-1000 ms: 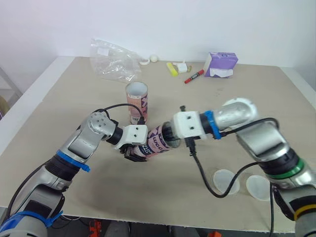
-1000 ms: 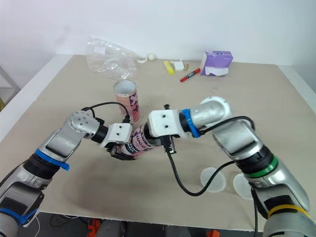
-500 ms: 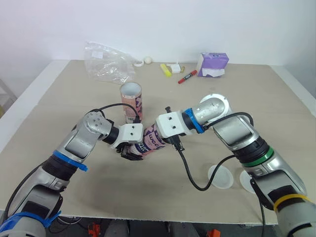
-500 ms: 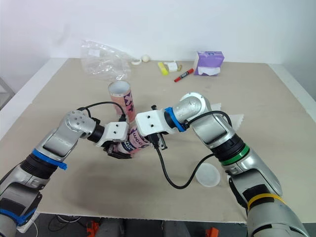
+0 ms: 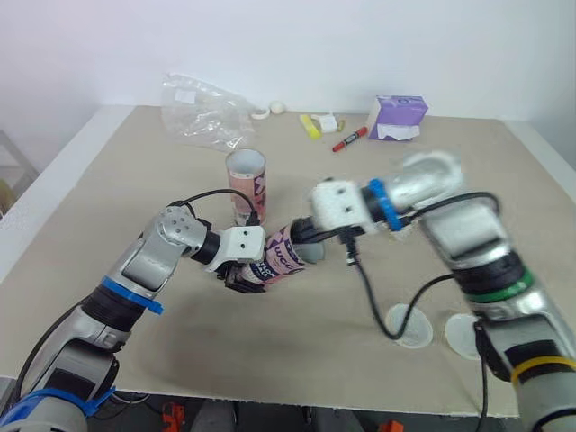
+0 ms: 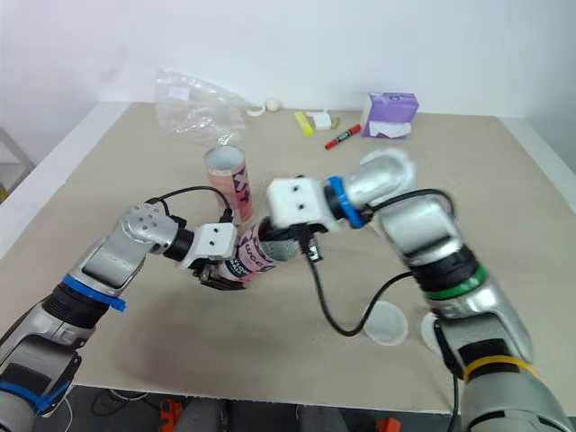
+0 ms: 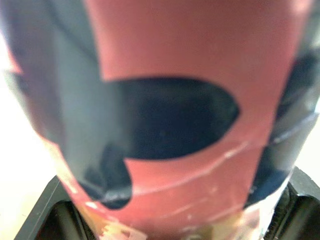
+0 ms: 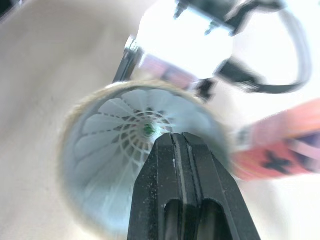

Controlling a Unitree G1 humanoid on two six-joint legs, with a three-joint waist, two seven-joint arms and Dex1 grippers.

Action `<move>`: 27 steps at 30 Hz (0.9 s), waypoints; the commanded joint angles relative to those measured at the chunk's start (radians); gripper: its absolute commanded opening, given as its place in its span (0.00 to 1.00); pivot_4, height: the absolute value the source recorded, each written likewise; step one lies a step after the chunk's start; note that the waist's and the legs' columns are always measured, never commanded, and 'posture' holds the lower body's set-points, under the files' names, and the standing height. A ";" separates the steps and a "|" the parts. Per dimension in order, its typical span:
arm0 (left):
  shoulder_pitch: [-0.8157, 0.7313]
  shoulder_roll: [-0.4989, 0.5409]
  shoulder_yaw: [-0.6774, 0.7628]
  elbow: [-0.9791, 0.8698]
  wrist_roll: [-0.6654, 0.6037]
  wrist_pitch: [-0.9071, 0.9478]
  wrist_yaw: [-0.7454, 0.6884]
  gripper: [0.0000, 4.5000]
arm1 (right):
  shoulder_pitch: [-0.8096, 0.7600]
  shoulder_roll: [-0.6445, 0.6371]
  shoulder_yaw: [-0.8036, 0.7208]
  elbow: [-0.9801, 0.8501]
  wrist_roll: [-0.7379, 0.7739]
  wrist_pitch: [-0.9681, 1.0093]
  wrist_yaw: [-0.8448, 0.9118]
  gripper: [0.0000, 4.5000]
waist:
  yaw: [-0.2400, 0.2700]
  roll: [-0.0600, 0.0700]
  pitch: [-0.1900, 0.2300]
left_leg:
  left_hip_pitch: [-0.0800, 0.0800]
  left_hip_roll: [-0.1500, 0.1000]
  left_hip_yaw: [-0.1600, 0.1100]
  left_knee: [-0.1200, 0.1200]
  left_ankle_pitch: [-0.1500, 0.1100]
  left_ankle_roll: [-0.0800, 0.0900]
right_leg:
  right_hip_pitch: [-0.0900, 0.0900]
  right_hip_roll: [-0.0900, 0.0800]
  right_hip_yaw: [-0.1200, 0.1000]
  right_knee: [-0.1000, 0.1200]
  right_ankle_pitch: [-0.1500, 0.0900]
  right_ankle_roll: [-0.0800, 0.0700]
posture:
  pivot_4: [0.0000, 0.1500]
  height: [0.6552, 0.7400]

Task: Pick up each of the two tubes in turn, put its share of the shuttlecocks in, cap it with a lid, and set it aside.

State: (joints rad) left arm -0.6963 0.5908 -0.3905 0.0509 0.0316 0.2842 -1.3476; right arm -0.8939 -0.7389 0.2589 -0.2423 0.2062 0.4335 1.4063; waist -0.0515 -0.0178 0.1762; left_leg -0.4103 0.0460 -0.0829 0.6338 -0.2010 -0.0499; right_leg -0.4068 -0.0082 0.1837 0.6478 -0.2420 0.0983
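My left gripper (image 5: pixel 241 273) is shut on a pink tube (image 5: pixel 281 259) that lies tilted just above the table, its open mouth facing my right gripper (image 5: pixel 306 239). In the right wrist view the right gripper (image 8: pixel 182 144) has its fingers pressed together right in front of the tube's mouth. White shuttlecock feathers (image 8: pixel 116 145) sit inside the tube. The left wrist view shows the tube's pink and dark wall (image 7: pixel 165 115) up close. A second pink tube (image 5: pixel 247 184) stands upright behind, open at the top. Two white lids (image 5: pixel 408 326) (image 5: pixel 468 335) lie flat near the front right.
A crumpled clear plastic bag (image 5: pixel 202 112) lies at the back left. Along the back edge sit a purple tissue box (image 5: pixel 400 117), a red marker (image 5: pixel 353 139), a yellow item (image 5: pixel 312 126) and a small white ball (image 5: pixel 279 106). Black cables hang from both wrists.
The camera has shifted between frames. My right wrist has risen a little while its gripper stays at the tube's mouth. The left gripper keeps the tube tilted as before.
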 commanded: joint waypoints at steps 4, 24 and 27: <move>0.020 -0.019 -0.015 0.049 0.009 -0.029 0.034 0.77 | 0.110 -0.135 -0.236 -0.185 0.202 0.217 -0.056 0.04 | 0.006 0.000 0.000 | 0.000 0.000 0.000 0.000 0.000 0.000 | 0.000 0.000 0.000 0.000 0.000 0.000 | 1.00 1.00; 0.229 -0.368 0.091 0.192 -0.195 -0.403 0.178 0.77 | 0.909 -0.316 -0.665 -0.244 0.193 0.145 -0.160 0.04 | 0.005 -0.001 0.001 | -0.010 -0.001 0.003 0.000 -0.002 0.001 | -0.003 -0.002 -0.001 -0.002 -0.004 0.008 | 1.00 1.00; 0.240 -0.387 0.073 0.239 -0.175 -0.463 0.196 0.77 | 0.942 -0.347 -0.663 -0.232 0.181 0.122 -0.157 0.04 | 0.002 -0.001 0.001 | -0.009 -0.001 0.003 0.002 -0.002 0.000 | -0.002 -0.002 -0.001 -0.002 -0.004 0.004 | 1.00 1.00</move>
State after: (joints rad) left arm -0.4614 0.2123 -0.3145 0.2756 -0.1515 -0.1286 -1.1640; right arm 0.0424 -1.0620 -0.3654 -0.4686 0.3909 0.5758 1.2450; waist -0.0493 -0.0185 0.1771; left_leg -0.4189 0.0452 -0.0794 0.6364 -0.2025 -0.0498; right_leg -0.4090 -0.0106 0.1824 0.6461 -0.2459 0.1027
